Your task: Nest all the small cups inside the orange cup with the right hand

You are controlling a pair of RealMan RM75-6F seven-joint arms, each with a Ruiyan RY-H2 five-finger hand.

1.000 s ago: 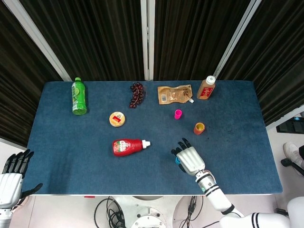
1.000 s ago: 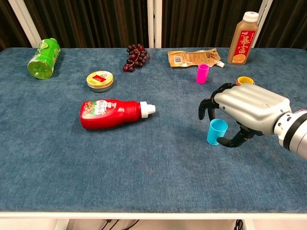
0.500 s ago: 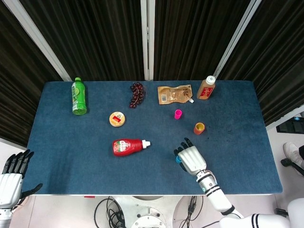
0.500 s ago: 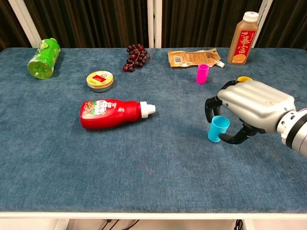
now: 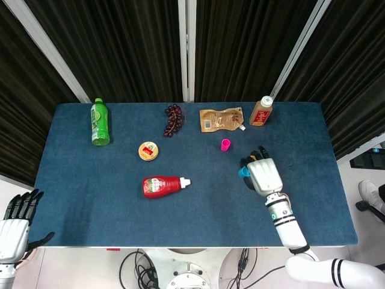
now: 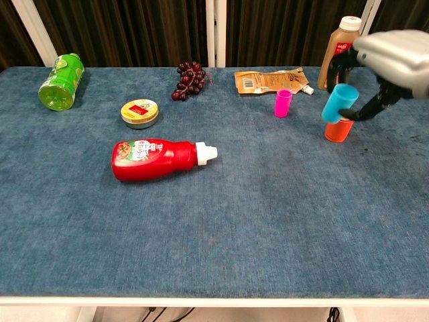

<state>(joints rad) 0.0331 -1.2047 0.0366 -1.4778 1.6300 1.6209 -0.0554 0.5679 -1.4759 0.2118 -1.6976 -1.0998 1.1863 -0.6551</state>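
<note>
Because we mean to nest it, our right hand (image 6: 392, 64) pinches the blue cup (image 6: 339, 102), tilted, above the orange cup (image 6: 338, 130), frame's right.

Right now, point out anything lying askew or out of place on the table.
Two bottles lie on their sides: the red ketchup bottle near the middle and the green bottle at the far left corner. The blue cup, held in the right hand, is tilted above the orange cup. Nothing looks spilled.
</note>
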